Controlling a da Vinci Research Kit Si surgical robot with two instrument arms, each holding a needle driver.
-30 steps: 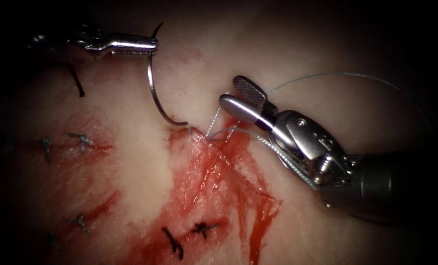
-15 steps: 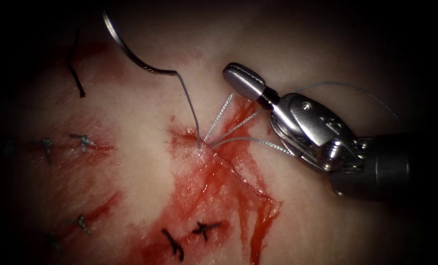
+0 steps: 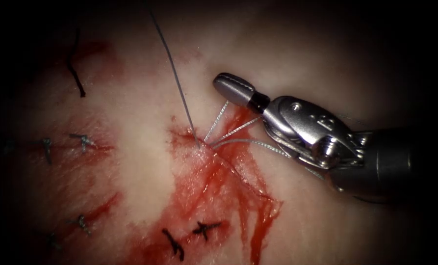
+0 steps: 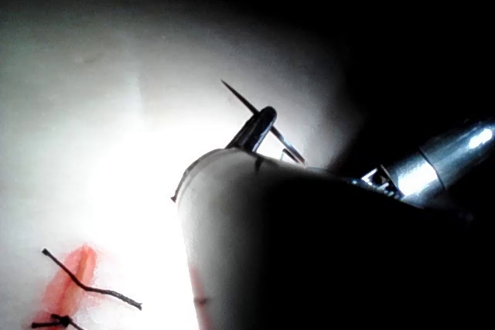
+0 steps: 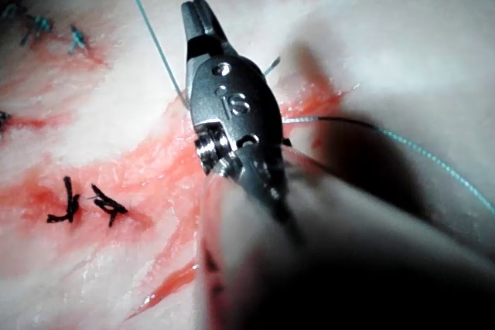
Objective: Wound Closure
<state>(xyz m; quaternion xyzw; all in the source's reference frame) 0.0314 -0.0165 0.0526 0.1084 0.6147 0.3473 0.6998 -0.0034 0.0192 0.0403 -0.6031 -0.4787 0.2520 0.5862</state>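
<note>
Endoscope view has the right gripper (image 3: 227,83) lying low over the tissue (image 3: 326,230), its jaws together with nothing between them. Just below and left of its tip, several strands of thread (image 3: 177,86) meet at one spot on the left edge of the cut (image 3: 238,172); one strand runs taut up and away from that spot, and the others fan back under the gripper's wrist. Red fluid (image 3: 214,196) spreads down the tissue below the gripper, with dark knotted stitches (image 3: 204,228) lower still (older ones sit far off to its left). Left wrist view catches the left gripper (image 4: 259,125) clamped on the needle (image 4: 240,96), which crosses its jaws with the pointed end sticking out to one side, clear of the tissue. Right wrist view has the right gripper's jaws pressed together, the thread passing close beside them.
</note>
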